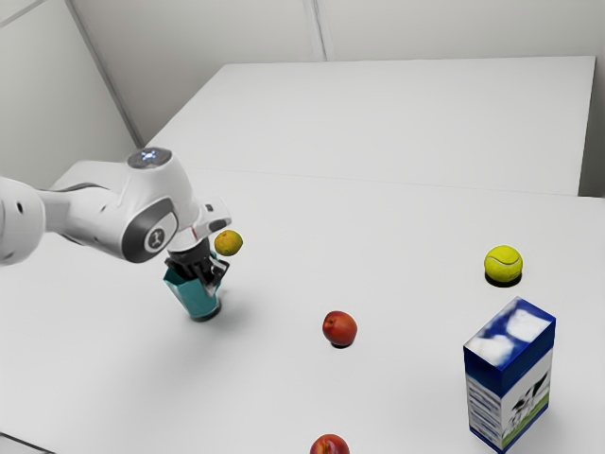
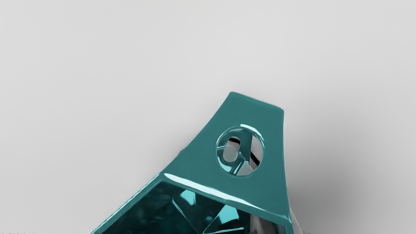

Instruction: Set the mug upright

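My gripper (image 1: 209, 281) reaches down to the rim of the teal mug (image 1: 197, 299) in the exterior view. The mug leans, its mouth toward the exterior view's upper left and its base edge low at the table. In the wrist view the gripper (image 2: 279, 226) has one finger inside the mug (image 2: 201, 148) and the other outside, closed on the wall between them. The mug's handle, with a round hole, points away from the gripper. Much of the mug's far wall is hidden.
An orange (image 1: 228, 243) lies just beyond the gripper. Toward the exterior view's right are a red apple (image 1: 339, 328), a tennis ball (image 1: 503, 265) and a blue-and-white carton (image 1: 510, 375). Another red fruit (image 1: 330, 445) is at the near edge.
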Controlling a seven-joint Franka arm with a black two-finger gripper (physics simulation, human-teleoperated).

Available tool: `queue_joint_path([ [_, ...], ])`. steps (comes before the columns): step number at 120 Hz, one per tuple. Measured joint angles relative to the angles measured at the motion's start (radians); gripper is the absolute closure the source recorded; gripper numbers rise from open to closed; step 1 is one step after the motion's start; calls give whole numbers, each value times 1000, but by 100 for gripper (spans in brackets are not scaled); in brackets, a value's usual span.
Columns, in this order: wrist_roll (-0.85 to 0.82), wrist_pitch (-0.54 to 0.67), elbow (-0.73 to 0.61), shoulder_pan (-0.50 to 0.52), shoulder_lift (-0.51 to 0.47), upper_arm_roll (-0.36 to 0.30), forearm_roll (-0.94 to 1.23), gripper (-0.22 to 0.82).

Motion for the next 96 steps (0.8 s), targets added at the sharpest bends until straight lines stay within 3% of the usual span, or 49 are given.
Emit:
queue_joint_path([
  [28,-36,16,1,2,21,-2,0,78],
  [69,-52,28,1,0,-3,-1,-22,43],
  [96,-57,28,1,-1,-42,-1,-26,32],
])
